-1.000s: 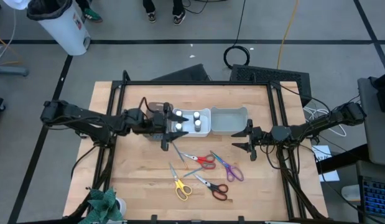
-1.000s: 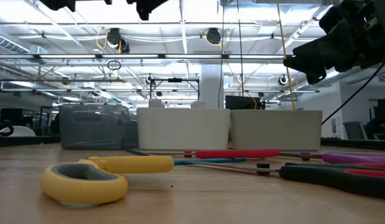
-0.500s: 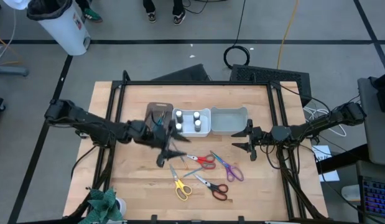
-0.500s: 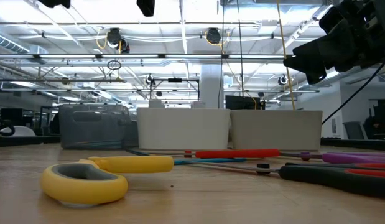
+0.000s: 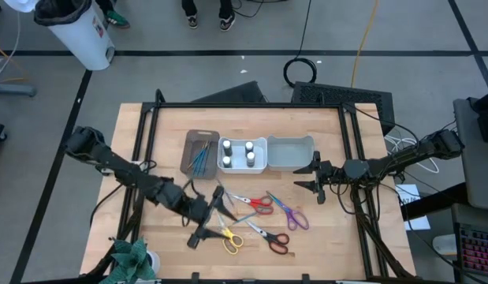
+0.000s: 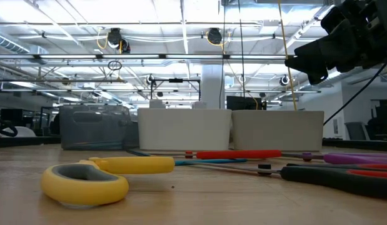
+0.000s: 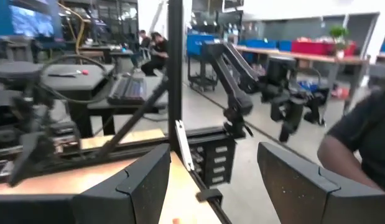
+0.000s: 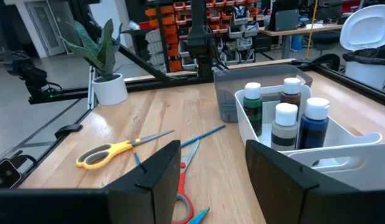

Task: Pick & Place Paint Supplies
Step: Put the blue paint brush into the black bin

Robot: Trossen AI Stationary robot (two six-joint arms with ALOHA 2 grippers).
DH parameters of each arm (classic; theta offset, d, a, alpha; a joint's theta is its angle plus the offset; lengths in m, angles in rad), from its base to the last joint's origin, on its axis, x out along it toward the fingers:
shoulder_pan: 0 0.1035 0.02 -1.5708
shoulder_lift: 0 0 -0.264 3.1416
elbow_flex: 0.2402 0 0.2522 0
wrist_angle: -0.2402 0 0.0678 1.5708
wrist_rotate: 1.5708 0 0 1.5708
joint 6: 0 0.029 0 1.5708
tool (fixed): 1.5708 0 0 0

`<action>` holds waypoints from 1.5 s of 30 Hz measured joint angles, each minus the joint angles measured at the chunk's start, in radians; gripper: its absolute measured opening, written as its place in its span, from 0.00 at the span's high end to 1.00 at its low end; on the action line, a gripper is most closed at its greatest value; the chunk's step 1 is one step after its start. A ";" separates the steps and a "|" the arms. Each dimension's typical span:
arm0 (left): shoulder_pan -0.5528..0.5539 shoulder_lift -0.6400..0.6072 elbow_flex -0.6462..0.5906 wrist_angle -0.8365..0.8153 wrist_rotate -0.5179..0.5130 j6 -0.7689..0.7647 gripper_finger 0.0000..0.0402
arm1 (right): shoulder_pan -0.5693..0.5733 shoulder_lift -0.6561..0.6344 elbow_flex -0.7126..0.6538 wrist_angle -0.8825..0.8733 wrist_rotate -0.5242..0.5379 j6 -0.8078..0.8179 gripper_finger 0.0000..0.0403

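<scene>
1. four white-capped bottles (image 5: pixel 237 153) already stand in the white bin (image 5: pixel 262 166), and teal brushes (image 5: pixel 199 158) lie in the brown bin (image 5: pixel 188 146), so that part looks done.
2. left to sort, as i judge it: the red scissors (image 5: pixel 255 203), purple scissors (image 5: pixel 292 214), yellow scissors (image 5: pixel 228 237) and black scissors (image 5: pixel 271 241), plus two loose brushes (image 5: pixel 226 194), all lying on the table (image 5: pixel 161 142); the grey bin (image 5: pixel 289 153) looks empty.
3. left gripper (image 5: pixel 204 229) hangs over the table just beside the yellow scissors, fingers spread with nothing between them in its wrist view.
4. right gripper (image 5: pixel 314 177) waits beside the grey bin, fingers apart, holding nothing.
5. hard to tell: how many brushes sit in the brown bin.
</scene>
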 joint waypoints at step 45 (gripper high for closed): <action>0.151 0.391 0.074 -0.560 -0.073 0.119 0.38 | 0.000 0.000 0.000 0.000 0.000 0.000 0.58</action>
